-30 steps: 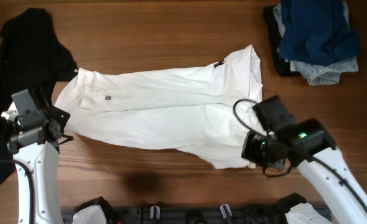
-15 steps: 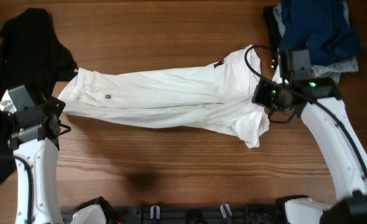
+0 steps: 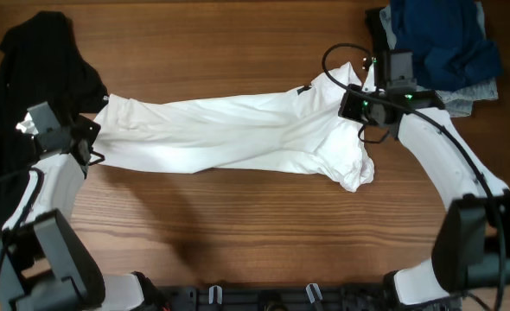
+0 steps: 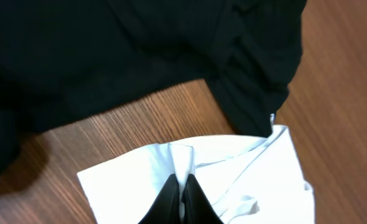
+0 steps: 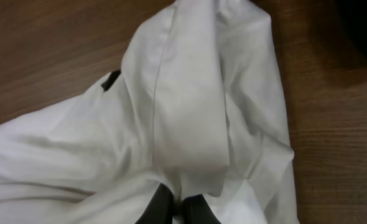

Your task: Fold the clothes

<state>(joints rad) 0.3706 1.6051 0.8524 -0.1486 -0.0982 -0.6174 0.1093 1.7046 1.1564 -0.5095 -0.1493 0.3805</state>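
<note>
The white T-shirt of the clothes lies stretched in a long narrow band across the wooden table. My left gripper is shut on its left end. In the left wrist view the fingertips pinch a white fold. My right gripper is shut on the shirt's right end, where the cloth bunches and hangs down. In the right wrist view the gripper clamps a thick fold of the shirt. A small black mark shows on the fabric.
A black garment lies heaped at the far left, close behind my left gripper, and fills the top of the left wrist view. A pile with a dark blue garment over pale cloth sits at the far right corner, beside my right arm.
My right gripper has carried the shirt's near right edge up toward the far right, folding the shirt lengthwise into a narrower band. My left gripper has moved slightly away with the left edge.
</note>
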